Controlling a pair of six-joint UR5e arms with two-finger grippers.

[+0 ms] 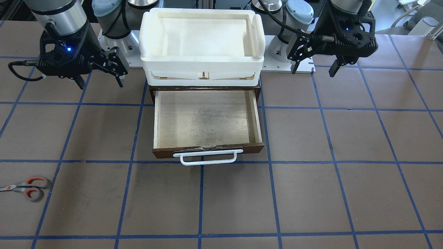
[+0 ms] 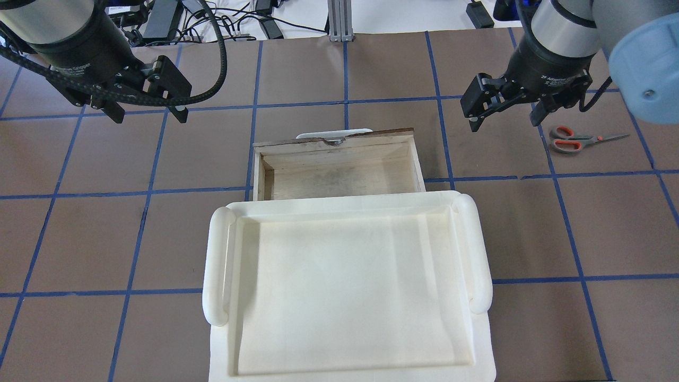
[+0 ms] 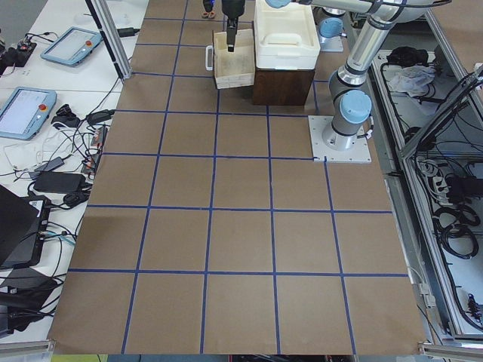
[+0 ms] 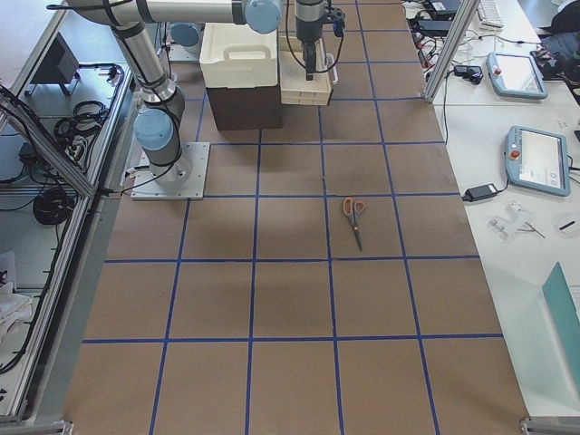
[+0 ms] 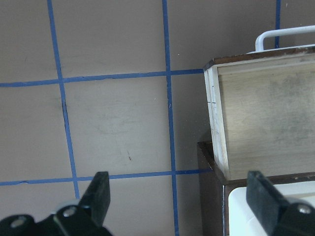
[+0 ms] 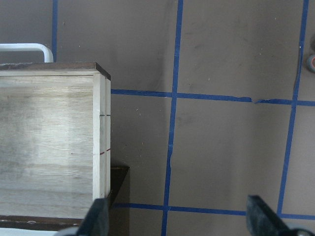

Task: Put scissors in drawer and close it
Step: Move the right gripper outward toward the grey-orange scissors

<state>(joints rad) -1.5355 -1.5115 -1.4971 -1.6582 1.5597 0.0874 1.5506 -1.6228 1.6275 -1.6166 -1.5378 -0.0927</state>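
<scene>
One pair of scissors (image 2: 575, 140), one drawer (image 2: 339, 172), one white tray (image 2: 350, 286), two grippers. In the overhead view the left gripper (image 2: 148, 114) hangs at about 10 o'clock from the drawer, fingers spread wide, released, touching nothing; the right gripper (image 2: 504, 122) hangs at about 2 o'clock from it, equally wide, empty. The scissors lie flat on the table (image 2: 610, 228), blades together, at roughly 4 o'clock from the right gripper and apart from it; their long axis runs 9 to 3 o'clock, handles toward 9, tips toward 3. The drawer stands pulled out, its white handle (image 2: 334, 133) facing 12 o'clock; the tray sits above it at 6 o'clock.
</scene>
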